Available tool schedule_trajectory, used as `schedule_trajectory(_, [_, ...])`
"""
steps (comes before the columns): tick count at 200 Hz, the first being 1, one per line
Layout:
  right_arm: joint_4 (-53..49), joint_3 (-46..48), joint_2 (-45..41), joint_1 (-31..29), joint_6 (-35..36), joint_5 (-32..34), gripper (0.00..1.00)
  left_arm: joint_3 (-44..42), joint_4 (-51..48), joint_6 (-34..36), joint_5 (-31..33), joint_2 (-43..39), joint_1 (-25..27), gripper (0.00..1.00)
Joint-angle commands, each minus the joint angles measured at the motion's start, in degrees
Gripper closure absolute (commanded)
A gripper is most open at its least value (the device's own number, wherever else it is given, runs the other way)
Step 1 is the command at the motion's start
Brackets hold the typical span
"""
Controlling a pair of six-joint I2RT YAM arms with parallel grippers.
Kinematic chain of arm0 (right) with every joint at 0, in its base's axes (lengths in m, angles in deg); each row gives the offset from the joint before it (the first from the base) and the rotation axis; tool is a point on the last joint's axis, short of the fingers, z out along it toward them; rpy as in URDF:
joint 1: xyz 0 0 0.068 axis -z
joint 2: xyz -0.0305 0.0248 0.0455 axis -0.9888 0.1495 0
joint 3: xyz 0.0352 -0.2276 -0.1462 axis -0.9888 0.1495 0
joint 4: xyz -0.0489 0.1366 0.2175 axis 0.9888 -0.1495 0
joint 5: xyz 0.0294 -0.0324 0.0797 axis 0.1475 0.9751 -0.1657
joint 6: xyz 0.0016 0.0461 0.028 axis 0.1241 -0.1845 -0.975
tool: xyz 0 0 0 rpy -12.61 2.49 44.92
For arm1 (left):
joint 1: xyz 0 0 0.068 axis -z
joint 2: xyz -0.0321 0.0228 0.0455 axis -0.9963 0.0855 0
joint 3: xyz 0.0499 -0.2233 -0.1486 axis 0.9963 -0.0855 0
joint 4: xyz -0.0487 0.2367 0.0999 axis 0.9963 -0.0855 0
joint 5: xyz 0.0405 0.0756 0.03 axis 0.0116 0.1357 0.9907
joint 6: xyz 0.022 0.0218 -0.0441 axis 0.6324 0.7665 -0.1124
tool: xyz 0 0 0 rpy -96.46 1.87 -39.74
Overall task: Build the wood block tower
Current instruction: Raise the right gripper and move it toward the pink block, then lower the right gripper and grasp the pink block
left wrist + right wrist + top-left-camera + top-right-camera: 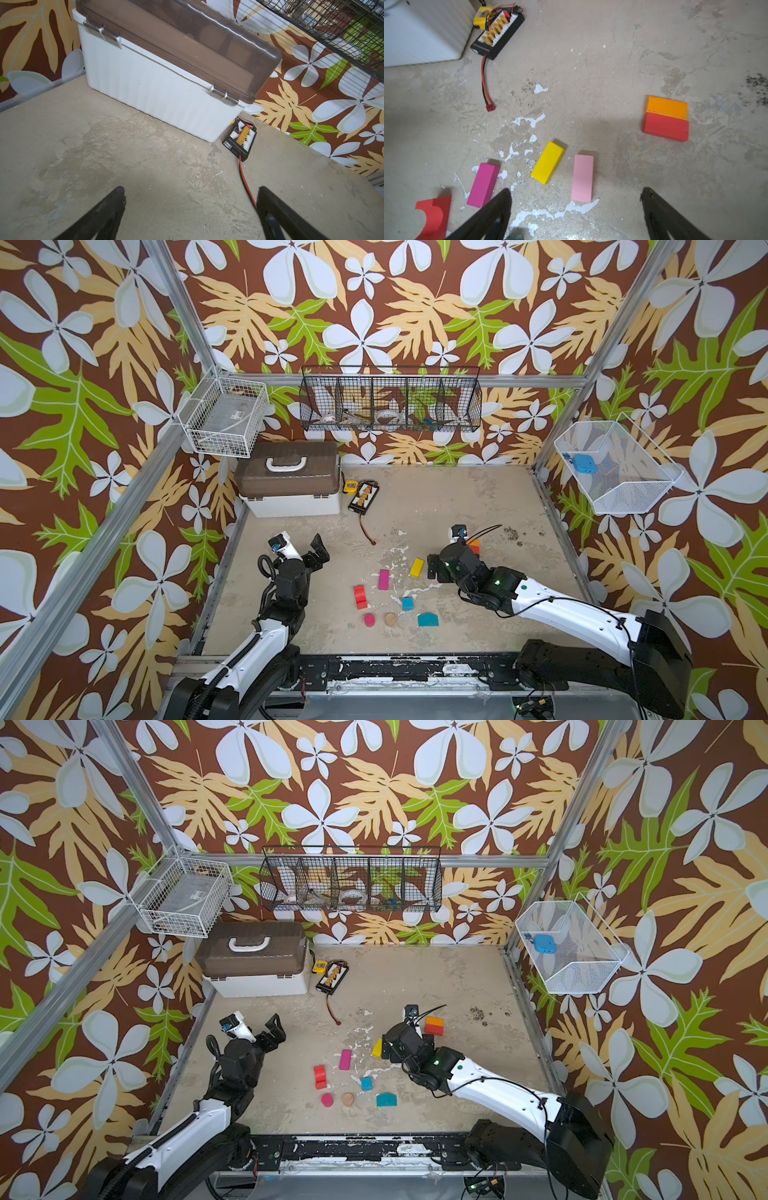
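Along the front edge of the bench we find the teal house-shaped piece lying flat, its peak toward the far edge. The tan cylinder and the magenta cylinder stand on end to its left. Just beyond are the blue cube and the red arch piece, whose long axis runs front to back.

At mid-bench the magenta brick lies almost front to back. The yellow brick lies diagonally, far end toward the right edge. The pink brick lies flat beside it, apart, ahead of the right gripper, whose fingers are spread wide and empty.

Right of centre, the orange brick lies flat against the far side of the red brick, long axes across the bench.

The left gripper, equally wide and empty, hovers near the left edge, facing the storage box in the far left corner.
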Motion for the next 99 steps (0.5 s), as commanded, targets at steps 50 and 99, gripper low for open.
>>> schedule_trajectory(50, [5.2,-10.8,17.4,2.4,9.1,-9.5,0.29,1.8,0.9,0.0,1.2,3.2,-0.1,0.0])
schedule_trajectory(99, [6.7,-10.7,21.9,3.5,10.9,-11.0,0.3,3.3,1.4,-0.1,2.1,6.2,0.0,0.0])
